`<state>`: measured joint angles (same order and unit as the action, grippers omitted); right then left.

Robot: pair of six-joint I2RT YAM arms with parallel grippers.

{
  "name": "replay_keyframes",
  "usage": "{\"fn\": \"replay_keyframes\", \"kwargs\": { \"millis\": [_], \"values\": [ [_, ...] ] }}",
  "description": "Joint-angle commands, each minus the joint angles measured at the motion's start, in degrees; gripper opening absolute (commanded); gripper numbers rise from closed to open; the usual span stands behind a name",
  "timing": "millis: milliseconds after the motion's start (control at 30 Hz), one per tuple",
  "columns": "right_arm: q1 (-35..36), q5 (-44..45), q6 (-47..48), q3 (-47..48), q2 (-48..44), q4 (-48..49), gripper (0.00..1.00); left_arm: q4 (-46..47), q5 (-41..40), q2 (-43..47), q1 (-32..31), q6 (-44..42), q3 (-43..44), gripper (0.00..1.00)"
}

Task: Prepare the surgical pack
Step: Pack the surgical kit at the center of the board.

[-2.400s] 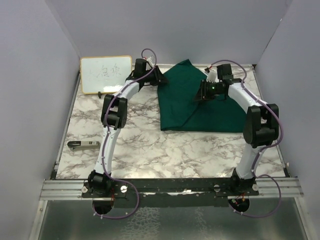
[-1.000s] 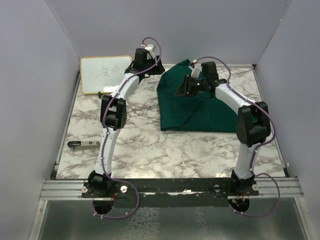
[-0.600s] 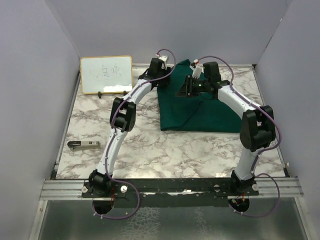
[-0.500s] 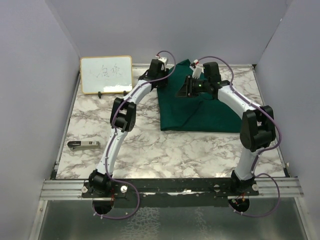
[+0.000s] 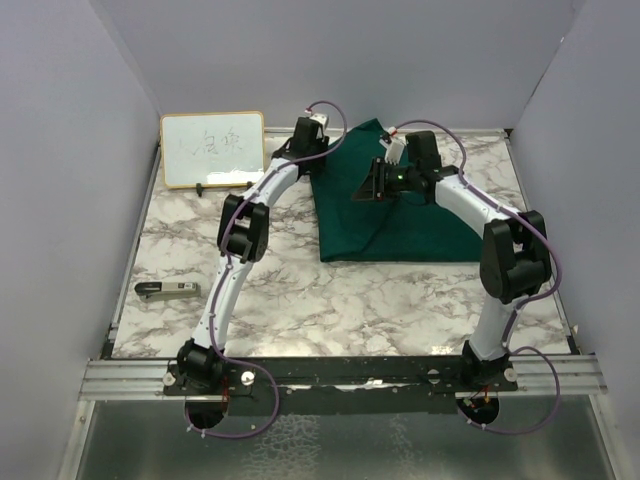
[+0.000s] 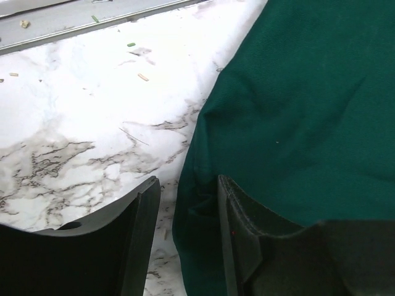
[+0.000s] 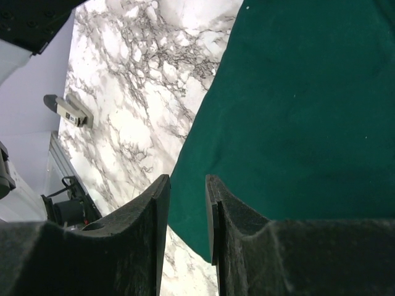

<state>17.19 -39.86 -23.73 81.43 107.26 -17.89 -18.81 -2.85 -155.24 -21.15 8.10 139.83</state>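
Drape (image 5: 400,222) of dark green fabric lies partly folded over itself on the marble worktop (image 5: 300,290), right of centre in the upper half of the overhead view. The whiteboard (image 5: 212,148) stands apart at upper left. Left end effector (image 6: 186,183) sits low at the cloth's left edge, fingers moderately parted, with that edge lying loose between them. Right end effector (image 7: 186,180) hangs above the fabric, fingers narrowly apart, gripping nothing.

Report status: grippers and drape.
Left gripper open, drape edge between its jaws. Right gripper open, over the drape. It lies partly folded on table. Whiteboard apart, far left.
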Motion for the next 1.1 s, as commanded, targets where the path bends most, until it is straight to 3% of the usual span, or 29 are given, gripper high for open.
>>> {"fn": "replay_keyframes", "kwargs": {
  "millis": [0,100,200,300,367,633,933,1067],
  "values": [
    [0.30,-1.84,-0.24,-1.33,-0.41,2.33,0.31,-0.14,2.20,2.82,1.26,1.42,0.19,0.46],
    [0.26,0.27,0.85,-1.08,0.60,0.80,0.31,2.11,6.68,5.24,1.32,3.94,-1.02,0.55],
    [-1.32,10.77,2.75,0.45,-0.69,-4.65,0.32,2.75,8.70,7.18,1.33,5.17,-1.39,0.59],
    [-3.82,16.08,4.88,-0.68,-3.63,-4.37,0.48,3.99,9.16,9.09,2.23,7.86,-3.63,0.59],
    [-5.34,17.80,6.41,0.16,-3.66,-6.44,0.52,4.58,9.63,8.55,3.02,9.23,-3.74,0.59],
    [-10.88,11.68,7.48,-0.41,-1.42,-8.13,0.62,4.72,10.60,4.42,2.68,8.32,-0.37,0.60],
    [-12.11,9.63,6.73,1.29,2.61,-7.29,0.52,4.42,7.96,2.11,2.37,5.97,0.01,0.52],
    [-12.62,8.08,7.00,1.88,4.41,-6.20,0.57,4.27,7.60,1.73,2.24,5.14,-0.02,0.55]
  ]
}}
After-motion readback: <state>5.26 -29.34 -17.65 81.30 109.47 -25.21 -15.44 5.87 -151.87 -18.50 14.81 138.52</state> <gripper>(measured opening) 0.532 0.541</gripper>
